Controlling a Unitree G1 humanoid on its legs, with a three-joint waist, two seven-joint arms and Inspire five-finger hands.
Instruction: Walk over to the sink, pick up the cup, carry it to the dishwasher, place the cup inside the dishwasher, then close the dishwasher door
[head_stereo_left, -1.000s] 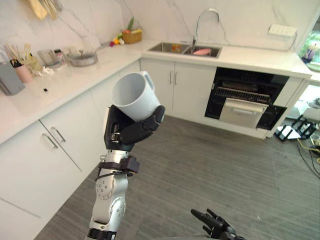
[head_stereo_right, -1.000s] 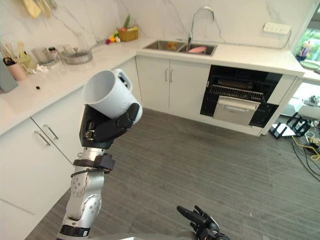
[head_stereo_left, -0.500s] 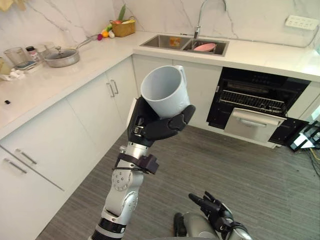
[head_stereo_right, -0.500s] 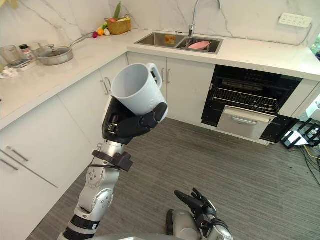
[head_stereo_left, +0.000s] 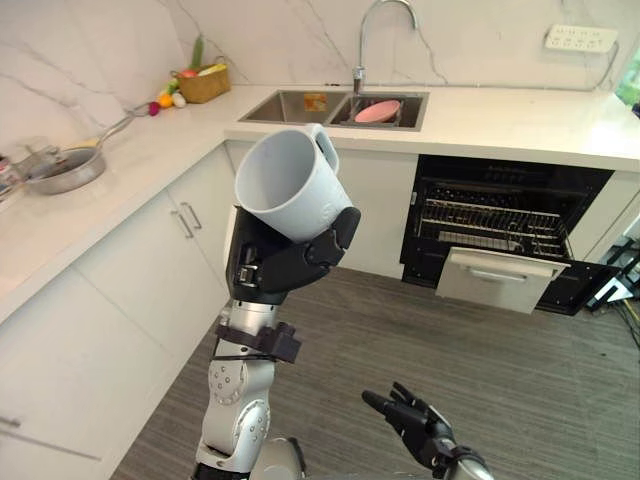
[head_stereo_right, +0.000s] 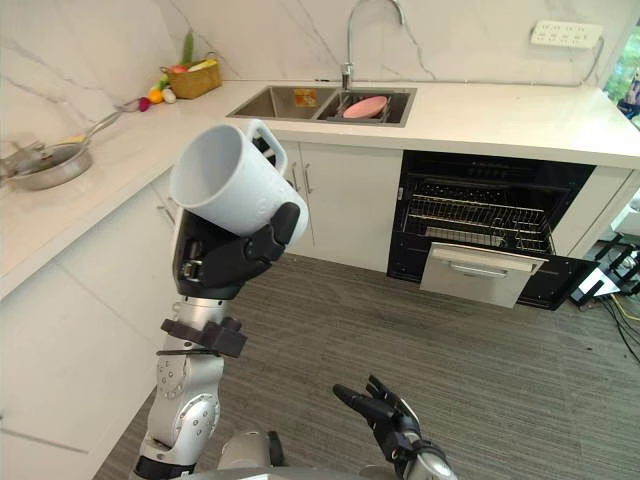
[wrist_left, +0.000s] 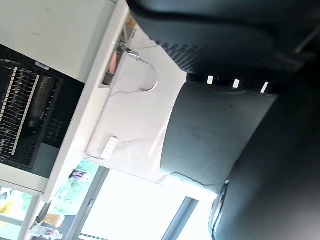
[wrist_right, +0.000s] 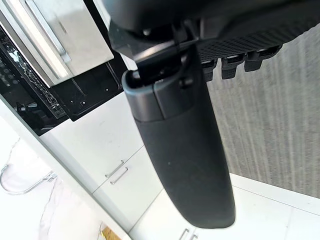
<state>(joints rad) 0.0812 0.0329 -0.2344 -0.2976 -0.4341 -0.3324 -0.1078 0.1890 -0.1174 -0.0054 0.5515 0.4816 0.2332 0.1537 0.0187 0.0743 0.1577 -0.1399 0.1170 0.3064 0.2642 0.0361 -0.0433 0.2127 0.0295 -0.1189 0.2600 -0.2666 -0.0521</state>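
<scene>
One mug (head_stereo_left: 290, 185): plain white, single handle, tilted with its open mouth upward, grasped round its base by the raised left hand (head_stereo_left: 285, 265). One right hand (head_stereo_left: 415, 430): low, below the left, fingers loosely spread, empty. Beyond the left hand: one open dishwasher (head_stereo_left: 500, 250), one double-basin sink (head_stereo_left: 335, 105), one faucet (head_stereo_left: 375, 30).

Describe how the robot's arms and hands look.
The left arm is silver-grey with round joint caps and a black collar at the wrist. The left hand is dark and boxy; the right hand is dark too and slim-fingered.
</scene>
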